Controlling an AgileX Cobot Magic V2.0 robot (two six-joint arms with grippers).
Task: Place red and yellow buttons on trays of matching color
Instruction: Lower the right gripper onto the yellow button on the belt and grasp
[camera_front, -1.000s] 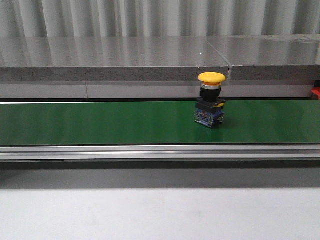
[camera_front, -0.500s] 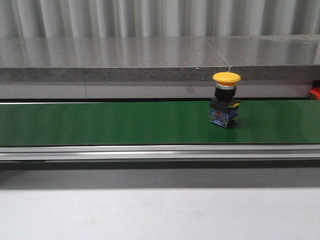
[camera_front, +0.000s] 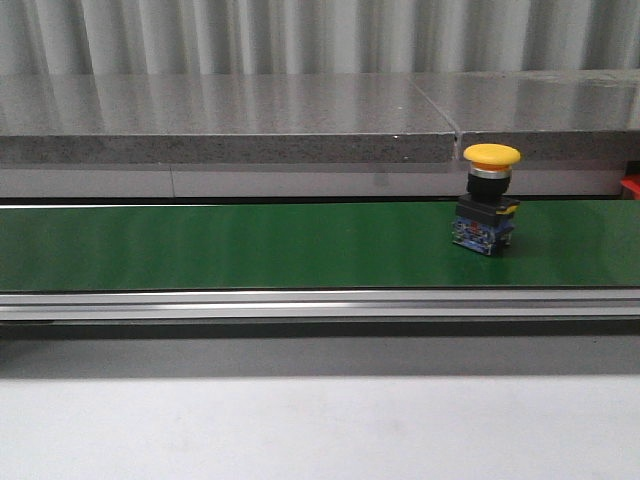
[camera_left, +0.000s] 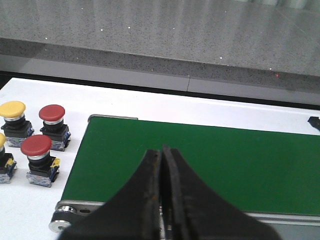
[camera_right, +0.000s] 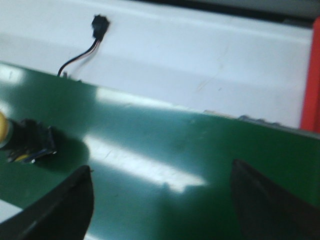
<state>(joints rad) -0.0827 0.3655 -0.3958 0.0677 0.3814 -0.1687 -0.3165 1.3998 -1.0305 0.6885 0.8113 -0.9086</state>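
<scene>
A yellow button (camera_front: 488, 199) with a black and blue base stands upright on the green belt (camera_front: 250, 245), right of the middle. It shows at the edge of the right wrist view (camera_right: 24, 140), apart from my open, empty right gripper (camera_right: 160, 197) above the belt. My left gripper (camera_left: 162, 165) is shut and empty over the belt's end. Beside that end stand two red buttons (camera_left: 52, 115) (camera_left: 36, 147) and a yellow button (camera_left: 12, 110), with another yellow one (camera_left: 1, 141) cut off by the frame. A red tray edge (camera_right: 312, 80) shows; the yellow tray is out of view.
A grey stone ledge (camera_front: 230, 120) runs behind the belt, and a metal rail (camera_front: 300, 304) along its front. A black connector on a cable (camera_right: 99, 25) lies on the white table past the belt. A red corner (camera_front: 630, 186) shows at the far right.
The yellow button has travelled to the right along the belt, from about the middle right toward the right end. Neither gripper shows in the earlier frames.
</scene>
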